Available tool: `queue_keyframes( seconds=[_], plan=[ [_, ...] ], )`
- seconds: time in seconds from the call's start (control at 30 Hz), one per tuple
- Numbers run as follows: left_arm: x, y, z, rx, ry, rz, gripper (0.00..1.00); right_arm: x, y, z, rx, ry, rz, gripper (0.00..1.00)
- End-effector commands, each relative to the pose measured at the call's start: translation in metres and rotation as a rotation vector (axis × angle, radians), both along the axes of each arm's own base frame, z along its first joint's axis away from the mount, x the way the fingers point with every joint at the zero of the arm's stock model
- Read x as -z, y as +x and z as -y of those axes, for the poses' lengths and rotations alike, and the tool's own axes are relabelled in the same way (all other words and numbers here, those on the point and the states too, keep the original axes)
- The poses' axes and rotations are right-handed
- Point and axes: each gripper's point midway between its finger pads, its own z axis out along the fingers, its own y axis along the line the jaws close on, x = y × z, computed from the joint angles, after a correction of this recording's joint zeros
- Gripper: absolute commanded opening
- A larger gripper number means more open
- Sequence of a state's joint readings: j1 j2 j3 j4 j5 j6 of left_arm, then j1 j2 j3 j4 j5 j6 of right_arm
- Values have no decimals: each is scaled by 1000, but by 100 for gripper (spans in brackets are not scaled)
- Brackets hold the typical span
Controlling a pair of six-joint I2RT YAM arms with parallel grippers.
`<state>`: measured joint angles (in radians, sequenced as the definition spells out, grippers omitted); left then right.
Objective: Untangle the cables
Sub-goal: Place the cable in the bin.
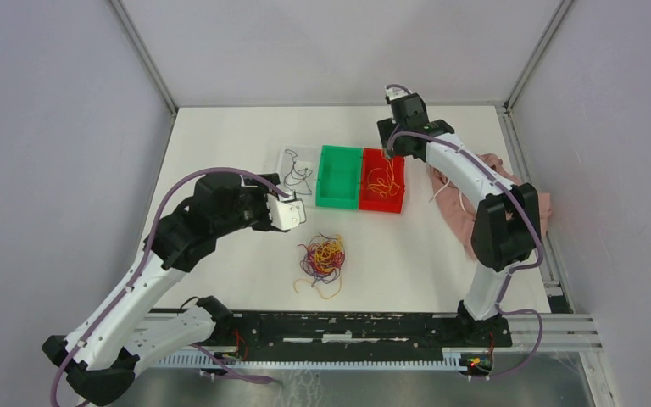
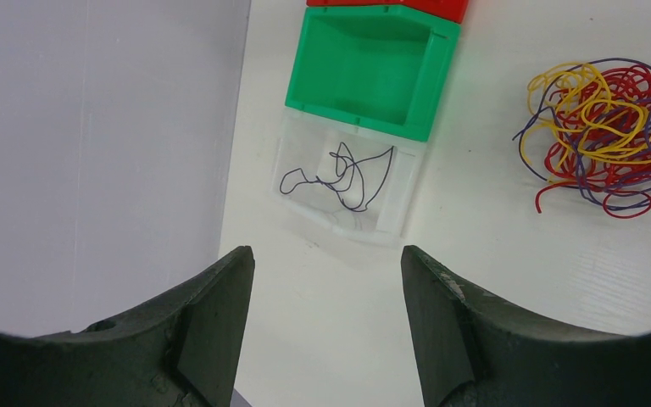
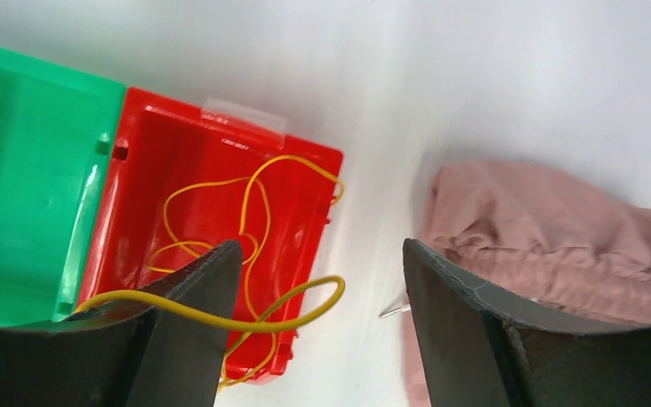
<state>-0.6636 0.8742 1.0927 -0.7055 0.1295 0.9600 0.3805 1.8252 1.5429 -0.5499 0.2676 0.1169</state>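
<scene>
Behind the cables (image 3: 258,323), lettering (image 3: 242,144) on the red bin (image 3: 140,178) is unreadable.

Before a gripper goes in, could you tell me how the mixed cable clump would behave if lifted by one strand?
The cable clump is probably floppy: its thin strands lie in loose curls. Yellow, red and purple loops interlace, so one pulled strand would likely drag others. It looks light, likely sliding on the smooth table.
</scene>
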Motion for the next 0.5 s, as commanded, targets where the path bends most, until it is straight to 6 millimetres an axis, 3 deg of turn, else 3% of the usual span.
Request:
queue_keyframes(
  seconds=[0.0,0.3,0.47],
  plan=[
    [-28,0,2,6,-42,55,72,-13,9,17,-12,-143,5,77],
    [-29,1,4,13,-45,49,72,29,22,13,-76,-247,-128,78],
    [-28,-1,5,20,-46,45,72,22,20,23,-70,-333,-152,78]
  ],
)
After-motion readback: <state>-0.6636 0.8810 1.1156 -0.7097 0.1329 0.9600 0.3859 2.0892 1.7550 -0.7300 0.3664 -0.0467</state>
